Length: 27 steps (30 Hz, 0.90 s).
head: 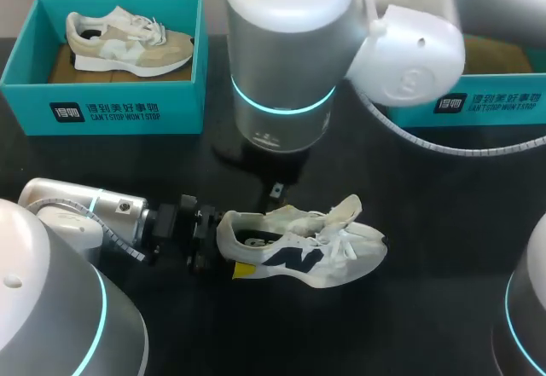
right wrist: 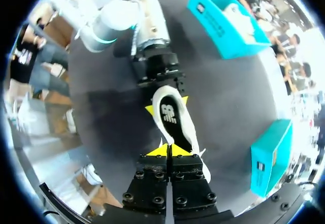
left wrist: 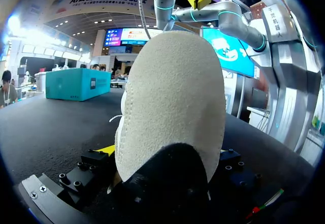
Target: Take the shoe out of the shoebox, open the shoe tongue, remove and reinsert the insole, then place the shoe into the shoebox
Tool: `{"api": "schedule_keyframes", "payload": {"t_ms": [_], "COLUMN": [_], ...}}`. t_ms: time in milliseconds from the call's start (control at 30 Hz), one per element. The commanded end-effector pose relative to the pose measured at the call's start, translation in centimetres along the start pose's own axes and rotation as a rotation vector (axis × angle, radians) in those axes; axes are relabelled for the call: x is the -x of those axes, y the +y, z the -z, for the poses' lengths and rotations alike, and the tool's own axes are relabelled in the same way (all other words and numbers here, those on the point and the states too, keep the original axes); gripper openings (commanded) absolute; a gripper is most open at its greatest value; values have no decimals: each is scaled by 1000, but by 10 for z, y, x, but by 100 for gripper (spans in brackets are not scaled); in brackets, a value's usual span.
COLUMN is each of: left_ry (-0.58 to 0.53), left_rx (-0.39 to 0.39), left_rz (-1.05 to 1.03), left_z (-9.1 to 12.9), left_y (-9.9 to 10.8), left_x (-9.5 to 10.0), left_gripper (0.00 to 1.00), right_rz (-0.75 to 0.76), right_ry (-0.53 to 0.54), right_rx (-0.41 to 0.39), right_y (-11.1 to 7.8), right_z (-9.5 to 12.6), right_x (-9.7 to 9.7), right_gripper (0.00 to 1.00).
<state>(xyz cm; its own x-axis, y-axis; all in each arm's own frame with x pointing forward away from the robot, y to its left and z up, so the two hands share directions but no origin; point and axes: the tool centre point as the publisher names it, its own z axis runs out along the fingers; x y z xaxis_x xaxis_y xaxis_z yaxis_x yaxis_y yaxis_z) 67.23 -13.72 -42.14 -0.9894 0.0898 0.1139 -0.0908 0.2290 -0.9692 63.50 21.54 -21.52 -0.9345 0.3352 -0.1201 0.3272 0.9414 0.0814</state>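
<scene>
A white sneaker (head: 299, 248) with a dark side logo stands upright on the black table, its tongue (head: 345, 210) lifted. My left gripper (head: 232, 244) holds the heel from both sides; in the left wrist view the heel (left wrist: 172, 102) fills the space between its fingers. In the right wrist view the left gripper's (right wrist: 166, 105) yellow tips press on the two sides of the sneaker (right wrist: 175, 127), and the black insole (right wrist: 170, 113) shows inside. My right gripper (right wrist: 168, 150) hangs above the tongue end of the opening, tips together, with nothing seen between them.
A teal shoebox (head: 102, 107) at the back left holds a beige sneaker (head: 128, 43). A second teal shoebox (head: 486, 103) stands at the back right, partly behind my right arm (head: 286, 52), which rises over the table's middle.
</scene>
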Motion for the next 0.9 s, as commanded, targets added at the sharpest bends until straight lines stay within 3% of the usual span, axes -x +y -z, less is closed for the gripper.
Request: {"api": "schedule_keyframes", "payload": {"t_ms": [33, 400, 633, 900], "left_ry": [4, 4, 4, 4], "left_rx": [3, 3, 3, 3], "left_rz": [0, 0, 0, 0], "left_z": [-2, -2, -2, -2], "left_y": [2, 2, 2, 2], "left_x": [1, 1, 1, 1], "left_gripper": [0, 0, 0, 0], "right_rz": [104, 104, 282, 347], "right_ry": [80, 80, -8, -60], "right_rx": [-68, -68, -22, -11], "right_y": [2, 2, 18, 29], "right_z": [-15, -15, -29, -44], "right_x": [0, 0, -2, -4], "right_gripper": [0, 0, 0, 0]}}
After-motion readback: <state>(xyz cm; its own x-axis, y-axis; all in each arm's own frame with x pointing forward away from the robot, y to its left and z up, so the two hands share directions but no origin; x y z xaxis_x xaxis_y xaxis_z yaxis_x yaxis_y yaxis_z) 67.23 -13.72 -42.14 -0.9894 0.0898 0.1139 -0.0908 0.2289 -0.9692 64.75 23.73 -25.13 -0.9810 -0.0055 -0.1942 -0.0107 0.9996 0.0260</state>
